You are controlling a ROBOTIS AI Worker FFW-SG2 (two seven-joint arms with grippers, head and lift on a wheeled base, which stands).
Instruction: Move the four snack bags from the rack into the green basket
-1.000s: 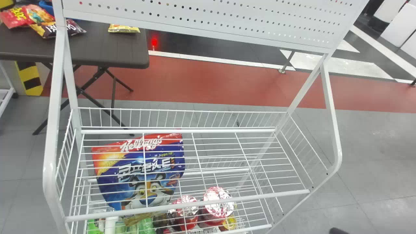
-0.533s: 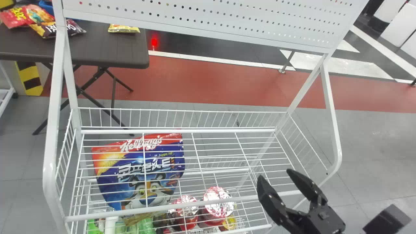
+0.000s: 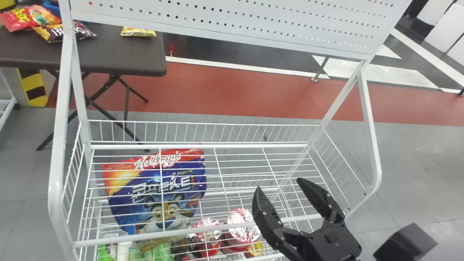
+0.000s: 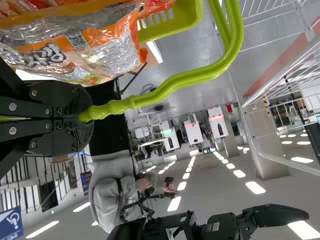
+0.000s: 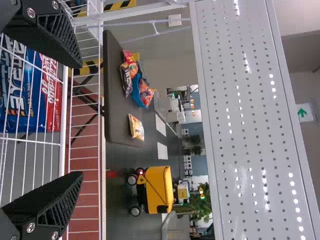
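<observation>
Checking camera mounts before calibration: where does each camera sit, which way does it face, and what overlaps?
Head: on the head, facing forward and down at the rack; right tool at lower right.
Left wrist: on that wrist, facing out past the left tool, shut on the green basket's handle, into the room; right arm shows too.
Right wrist: on that wrist, facing past the open right tool towards the table.
Head and right wrist share rack, table, cereal bag, right tool.

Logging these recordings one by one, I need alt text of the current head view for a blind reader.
The right gripper hangs open over the front of a white wire rack; a large blue-and-red bag and red foil-topped tubs show through the wires. Snack bags lie on a dark table beyond.
</observation>
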